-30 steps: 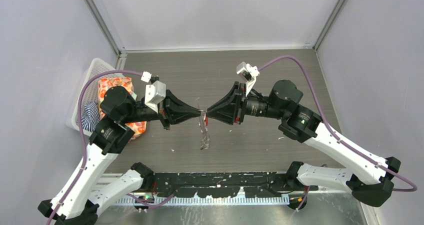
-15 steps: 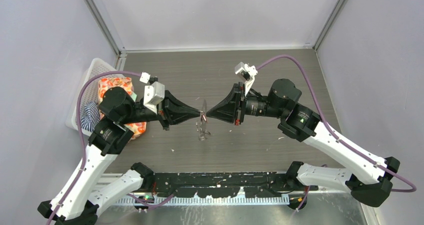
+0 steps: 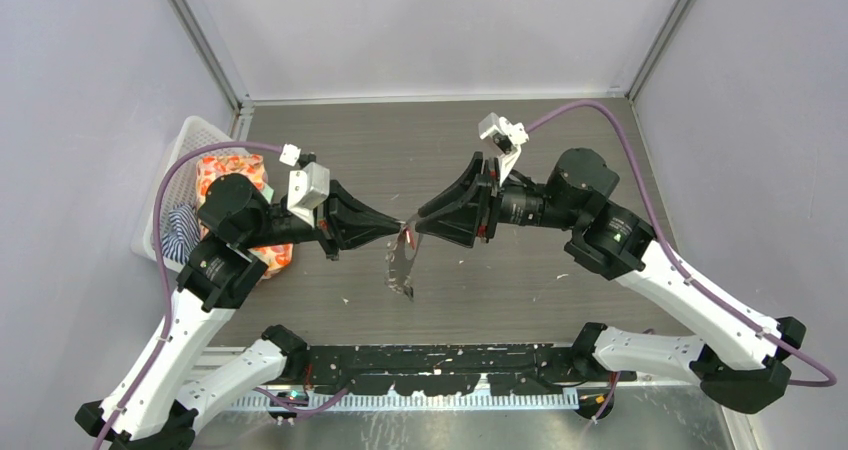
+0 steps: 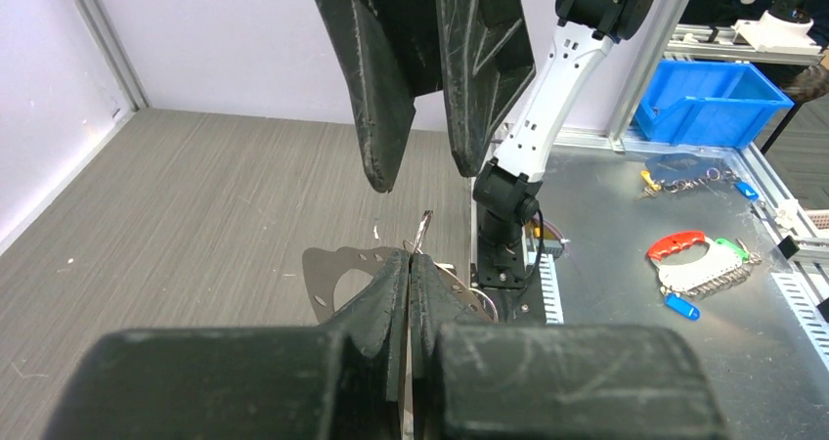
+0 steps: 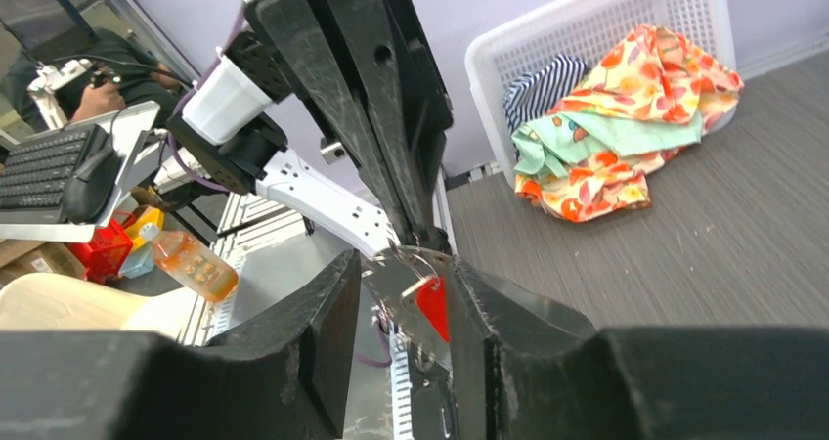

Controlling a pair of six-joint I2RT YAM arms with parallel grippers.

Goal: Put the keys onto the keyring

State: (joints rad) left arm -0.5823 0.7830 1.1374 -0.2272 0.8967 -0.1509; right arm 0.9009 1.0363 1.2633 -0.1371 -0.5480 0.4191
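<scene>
Keyring (image 3: 400, 266) hangs mid-air, upper edge pinched in clenched left tool (image 3: 397, 226). Right tool (image 3: 420, 217) released, jaws apart, facing it closely. Tiny red key (image 5: 431, 303) dangles at ring's top, in line between right jaws; right arm slightly farther.

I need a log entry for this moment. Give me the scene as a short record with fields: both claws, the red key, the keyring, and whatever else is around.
left claw: shut, pinching the keyring
right claw: open, facing the left claw tip to tip
keyring: silver metal hanging below the left claw's tips
red key: hangs at the ring, between the right claw's fingers; contact unclear
basket: white, at the left edge beside the left arm
clothes: patterned, piled in the basket
</scene>
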